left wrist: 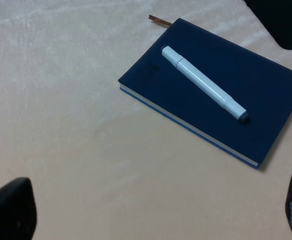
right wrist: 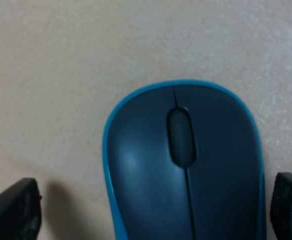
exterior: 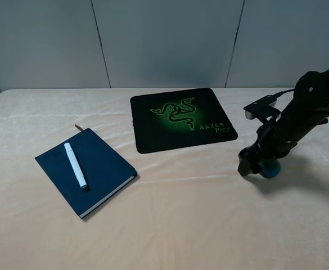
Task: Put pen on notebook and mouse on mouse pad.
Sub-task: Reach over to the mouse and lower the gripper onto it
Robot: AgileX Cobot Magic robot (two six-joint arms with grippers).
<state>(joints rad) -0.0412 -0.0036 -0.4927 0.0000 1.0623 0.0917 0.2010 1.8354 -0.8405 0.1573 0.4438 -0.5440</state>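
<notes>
Mouse (right wrist: 183, 165) lies ungripped between the jaws of the released right claw (right wrist: 150, 207).

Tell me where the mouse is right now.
The mouse sits on the tablecloth at the exterior high view's right, off the near-right corner of the mouse pad, straddled by the open right gripper.

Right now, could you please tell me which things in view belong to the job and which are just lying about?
Job: white pen, navy notebook, blue-sided mouse, Razer mouse pad.
Just there: cream tablecloth, grey wall panels.
</notes>
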